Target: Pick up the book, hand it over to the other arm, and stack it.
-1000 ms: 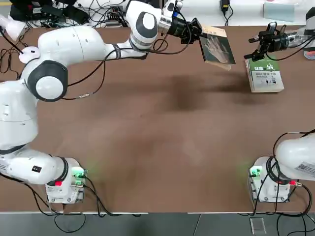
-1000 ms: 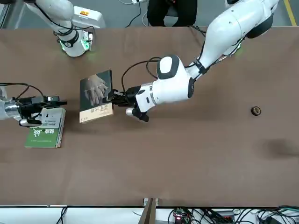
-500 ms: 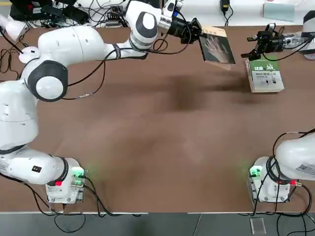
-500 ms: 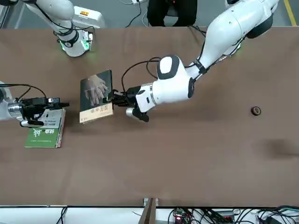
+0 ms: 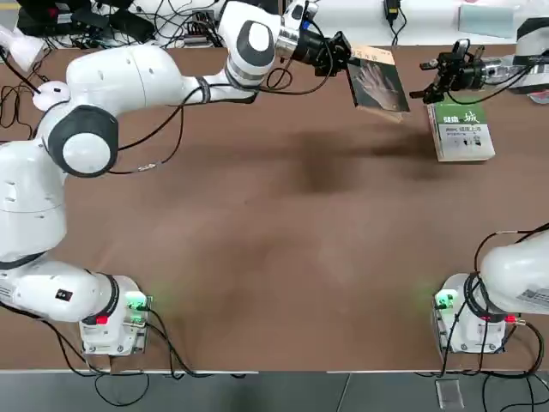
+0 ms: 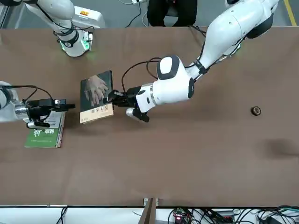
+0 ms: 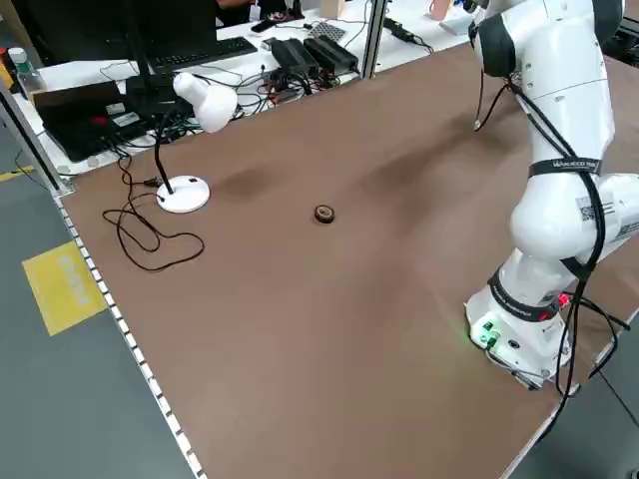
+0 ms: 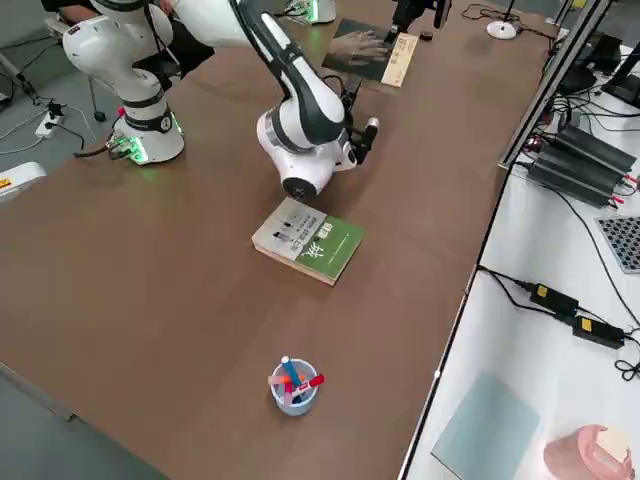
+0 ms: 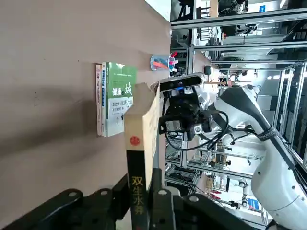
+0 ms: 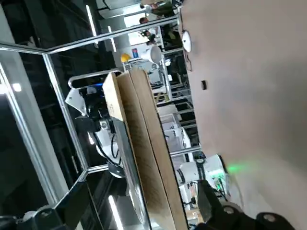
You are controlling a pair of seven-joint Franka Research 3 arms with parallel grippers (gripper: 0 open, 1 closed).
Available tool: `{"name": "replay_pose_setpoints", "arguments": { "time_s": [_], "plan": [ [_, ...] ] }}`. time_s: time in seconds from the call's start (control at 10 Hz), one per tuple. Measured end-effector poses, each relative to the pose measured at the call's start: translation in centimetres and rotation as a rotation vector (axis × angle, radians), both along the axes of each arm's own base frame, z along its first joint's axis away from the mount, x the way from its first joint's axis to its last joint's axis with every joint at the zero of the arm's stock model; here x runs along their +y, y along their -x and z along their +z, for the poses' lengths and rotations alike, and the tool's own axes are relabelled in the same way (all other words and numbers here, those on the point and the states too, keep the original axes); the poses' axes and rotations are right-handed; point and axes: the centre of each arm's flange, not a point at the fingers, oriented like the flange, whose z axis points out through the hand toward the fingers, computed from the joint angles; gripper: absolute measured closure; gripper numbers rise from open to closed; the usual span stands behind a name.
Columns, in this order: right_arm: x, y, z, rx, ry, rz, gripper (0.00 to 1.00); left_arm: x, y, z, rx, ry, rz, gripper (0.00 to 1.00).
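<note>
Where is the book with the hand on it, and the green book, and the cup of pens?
book (image 5: 378, 82): top view, cover.
green book (image 5: 462, 129): top view, cover.
cup of pens (image 8: 294, 386): right side view, rim.

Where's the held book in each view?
Top: book at the far edge, clamped by the left gripper.
Front: left of centre.
Left side: not in it.
Right side: top centre.
Left wrist: spine-on between the fingers.
Right wrist: page edges straight ahead.
Shared landmark: green book, beside it and under the right gripper.
</note>
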Motion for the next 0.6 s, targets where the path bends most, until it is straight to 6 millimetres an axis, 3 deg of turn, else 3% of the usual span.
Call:
{"name": "replay_pose_setpoints", "arguments": {
  "time_s": [0.6],
  "plan": [
    [2.4,-0.4,-0.4,-0.003,-0.016,-0.024,0.00,0.1,-0.2,0.0,-0.004,0.000,0.008,0.96]
  ]
}}
